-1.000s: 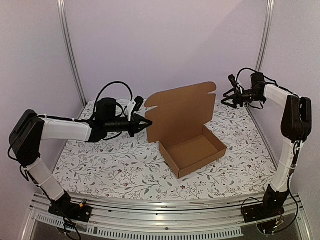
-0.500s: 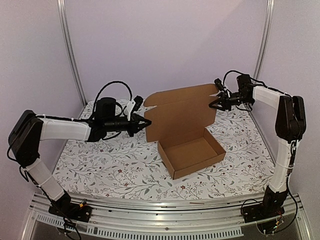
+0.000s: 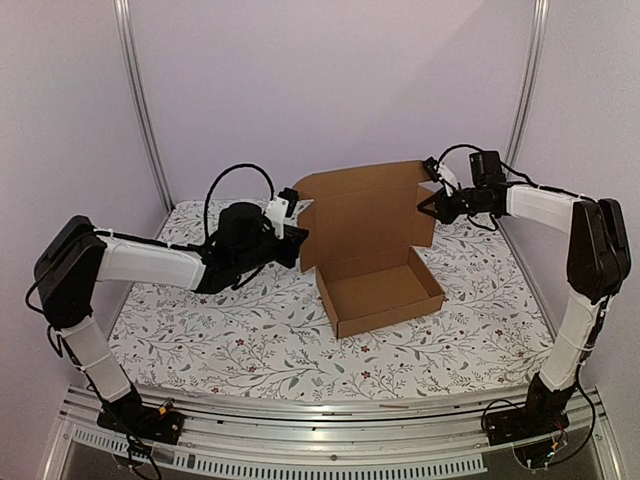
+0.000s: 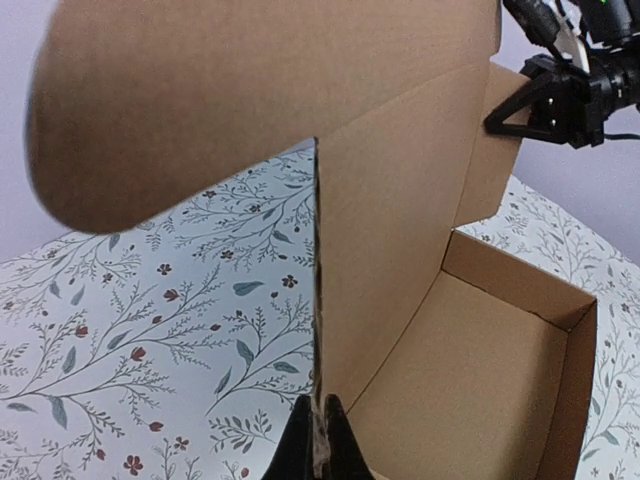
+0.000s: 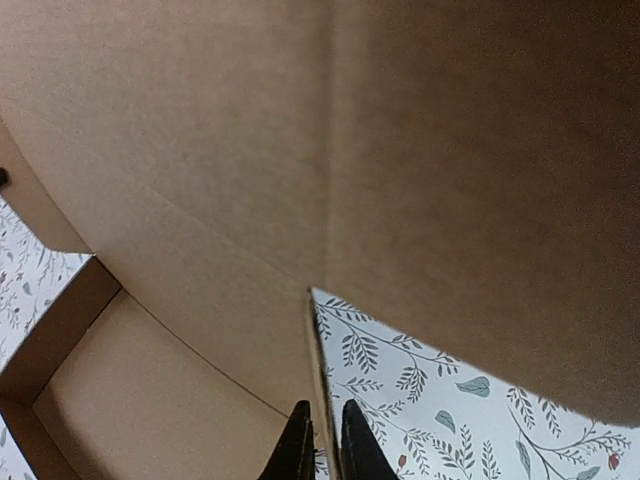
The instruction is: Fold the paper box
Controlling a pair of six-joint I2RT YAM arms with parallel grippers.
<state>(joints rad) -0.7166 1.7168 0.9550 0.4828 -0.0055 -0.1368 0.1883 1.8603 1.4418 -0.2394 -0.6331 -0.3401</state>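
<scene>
The paper box is a brown cardboard mailer on the floral cloth, tray open and lid upright behind it. My left gripper is shut on the lid's left edge. In the left wrist view its fingertips pinch that thin edge low on the lid. My right gripper is at the lid's right edge. In the right wrist view its two fingers straddle the cardboard edge, closed in to a narrow slit. The right gripper also shows past the lid in the left wrist view.
The floral tablecloth covers the table around the box. Metal frame posts stand at the back corners, with pale walls behind. An aluminium rail runs along the near edge between the arm bases.
The right gripper moved left onto the lid's right edge and closed its jaws around it. The left arm pushed right and back with the lid, and the box shifted and turned squarer.
</scene>
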